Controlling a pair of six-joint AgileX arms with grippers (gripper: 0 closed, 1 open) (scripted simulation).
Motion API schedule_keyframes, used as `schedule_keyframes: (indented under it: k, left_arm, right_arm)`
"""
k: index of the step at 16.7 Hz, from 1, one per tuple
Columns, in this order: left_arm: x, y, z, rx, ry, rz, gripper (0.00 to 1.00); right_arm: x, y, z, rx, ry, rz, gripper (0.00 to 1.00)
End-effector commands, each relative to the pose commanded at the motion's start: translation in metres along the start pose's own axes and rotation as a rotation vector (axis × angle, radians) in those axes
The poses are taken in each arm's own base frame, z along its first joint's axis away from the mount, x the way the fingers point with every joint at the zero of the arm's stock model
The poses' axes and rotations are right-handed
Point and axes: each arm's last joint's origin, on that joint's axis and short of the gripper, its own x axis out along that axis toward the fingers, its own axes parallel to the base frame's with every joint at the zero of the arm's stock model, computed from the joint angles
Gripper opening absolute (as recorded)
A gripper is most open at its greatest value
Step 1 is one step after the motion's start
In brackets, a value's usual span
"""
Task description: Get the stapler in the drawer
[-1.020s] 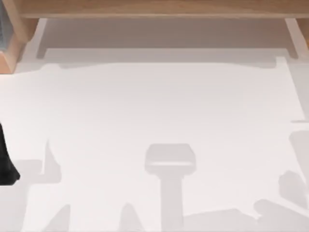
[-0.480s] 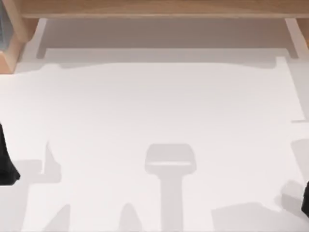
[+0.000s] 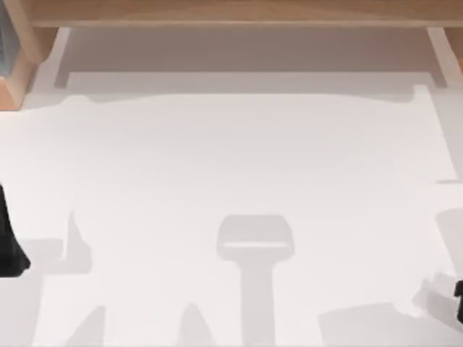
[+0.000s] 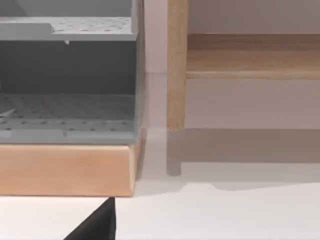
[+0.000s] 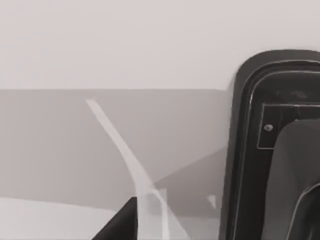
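A black, round-ended body with a raised rim and a grey upper arm, which looks like the stapler [image 5: 250,150], lies on the white table close in front of my right gripper; one dark fingertip [image 5: 120,225] shows beside it. In the top view the right arm [image 3: 459,300] is a dark sliver at the right edge. The grey drawer unit [image 4: 67,115], with perforated floors on a wooden base, faces my left gripper, whose dark fingertip [image 4: 97,226] is short of it. The left arm [image 3: 7,246] stays at the table's left edge.
A wooden shelf [image 3: 231,13] runs along the back of the table, with a wooden leg [image 4: 176,75] next to the drawer unit. The grey unit's corner [image 3: 3,43] sits at the back left. The white tabletop [image 3: 239,159] spreads between the arms.
The right arm has come into the top view at the right edge, and its shadows at the lower right have shifted. The left arm has not moved.
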Motion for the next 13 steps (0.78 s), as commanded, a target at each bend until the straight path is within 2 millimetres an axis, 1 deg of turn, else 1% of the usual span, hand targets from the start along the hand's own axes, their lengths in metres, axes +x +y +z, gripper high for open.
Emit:
schedule_keyframes:
  k: [9,10,13]
  left_arm:
    - [0.0000,0.0000,0.0000,0.000,0.000,0.000,1.00]
    - [0.0000,0.0000,0.0000,0.000,0.000,0.000,1.00]
    - [0.0000,0.0000,0.0000,0.000,0.000,0.000,1.00]
  right_arm:
    - [0.0000,0.0000,0.0000,0.000,0.000,0.000,0.02]
    - [0.0000,0.0000,0.0000,0.000,0.000,0.000,0.00]
    - [0.0000,0.0000,0.0000,0.000,0.000,0.000,0.00]
